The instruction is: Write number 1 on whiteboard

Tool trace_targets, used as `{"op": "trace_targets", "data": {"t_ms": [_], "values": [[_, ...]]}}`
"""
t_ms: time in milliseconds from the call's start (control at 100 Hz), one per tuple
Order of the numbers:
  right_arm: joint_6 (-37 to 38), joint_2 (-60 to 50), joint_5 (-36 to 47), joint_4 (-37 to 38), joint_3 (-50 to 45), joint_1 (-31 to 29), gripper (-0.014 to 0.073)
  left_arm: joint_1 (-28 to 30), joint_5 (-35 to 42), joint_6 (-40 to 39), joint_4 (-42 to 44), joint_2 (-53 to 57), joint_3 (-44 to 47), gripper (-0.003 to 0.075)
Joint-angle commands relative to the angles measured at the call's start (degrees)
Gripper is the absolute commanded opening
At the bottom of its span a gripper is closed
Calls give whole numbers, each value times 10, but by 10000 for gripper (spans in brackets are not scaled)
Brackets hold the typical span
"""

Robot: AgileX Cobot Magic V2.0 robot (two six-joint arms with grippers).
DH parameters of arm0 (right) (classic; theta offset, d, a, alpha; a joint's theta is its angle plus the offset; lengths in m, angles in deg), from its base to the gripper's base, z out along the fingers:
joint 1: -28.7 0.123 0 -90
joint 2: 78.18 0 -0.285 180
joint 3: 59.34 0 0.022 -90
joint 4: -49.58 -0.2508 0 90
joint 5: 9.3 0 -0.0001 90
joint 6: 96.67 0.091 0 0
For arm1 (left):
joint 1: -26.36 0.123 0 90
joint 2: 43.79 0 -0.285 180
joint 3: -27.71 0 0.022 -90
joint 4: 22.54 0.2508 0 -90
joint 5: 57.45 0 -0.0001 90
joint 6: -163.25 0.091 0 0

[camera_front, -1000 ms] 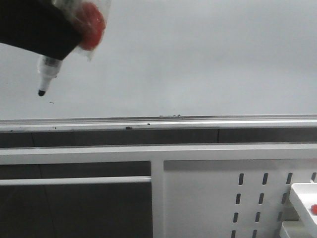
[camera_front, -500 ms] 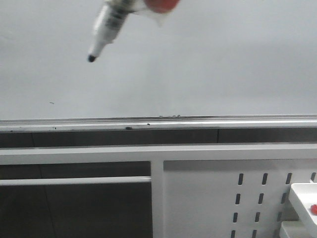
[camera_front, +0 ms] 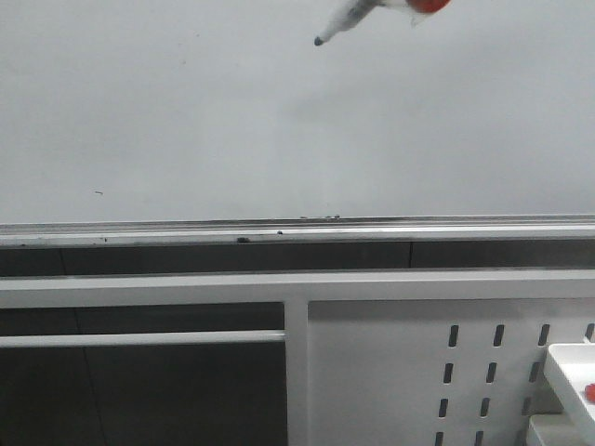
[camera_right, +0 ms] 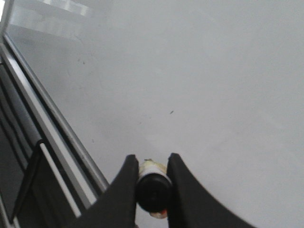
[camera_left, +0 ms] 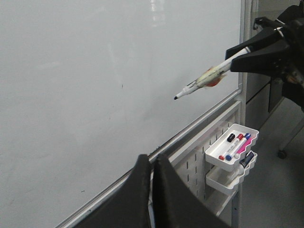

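On the whiteboard (camera_front: 186, 111) I see no number 1 yet. My right gripper (camera_right: 151, 164) clamps the marker (camera_left: 202, 81), tip off the surface; left gripper (camera_left: 152, 164) pressed together, empty.

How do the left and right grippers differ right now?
The right gripper is shut on the marker, tip bare and aimed at the whiteboard; the left gripper is shut and holds nothing. The right gripper is raised, the left gripper lower, near the silver rail. Both are black.

No readable text or numbers appear on anything.
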Motion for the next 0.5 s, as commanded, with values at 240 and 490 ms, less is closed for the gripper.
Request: {"op": "trace_targets", "data": {"t_ms": [240,490], "values": [[-21,79,195,16,16,-1,-71,0,83,-11,1,-8,-4,-20],[-34,123,260,9,16,-1,-71,0,84,-11,-1,-8,-4,-20]]}}
